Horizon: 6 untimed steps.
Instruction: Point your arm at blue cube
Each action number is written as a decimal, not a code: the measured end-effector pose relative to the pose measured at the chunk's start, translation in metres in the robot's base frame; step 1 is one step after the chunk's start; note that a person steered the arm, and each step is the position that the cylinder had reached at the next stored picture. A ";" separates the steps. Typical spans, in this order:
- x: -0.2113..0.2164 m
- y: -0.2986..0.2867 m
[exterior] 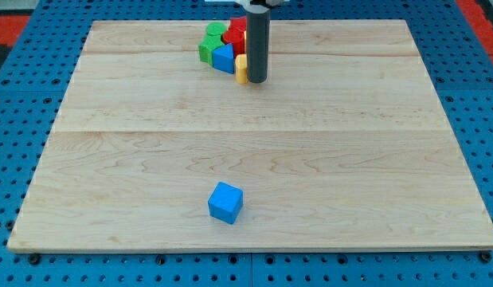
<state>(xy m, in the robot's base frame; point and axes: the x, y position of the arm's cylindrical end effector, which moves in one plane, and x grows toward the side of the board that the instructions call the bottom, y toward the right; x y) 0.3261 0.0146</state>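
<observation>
A blue cube [225,202] sits alone on the wooden board [350,143], low and a little left of centre. My dark rod comes down from the view's top, and my tip [256,81] rests near the board's top edge, far above the blue cube. The tip is next to a cluster of blocks: a yellow block [241,69] touching or nearly touching the rod's left side, a second blue block [224,58], a green block [210,44] and a red block [236,31] partly behind the rod.
The board lies on a blue perforated table [15,143]. A red strip shows at the view's top corners.
</observation>
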 end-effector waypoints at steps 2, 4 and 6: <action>-0.034 -0.001; 0.019 0.071; 0.225 0.059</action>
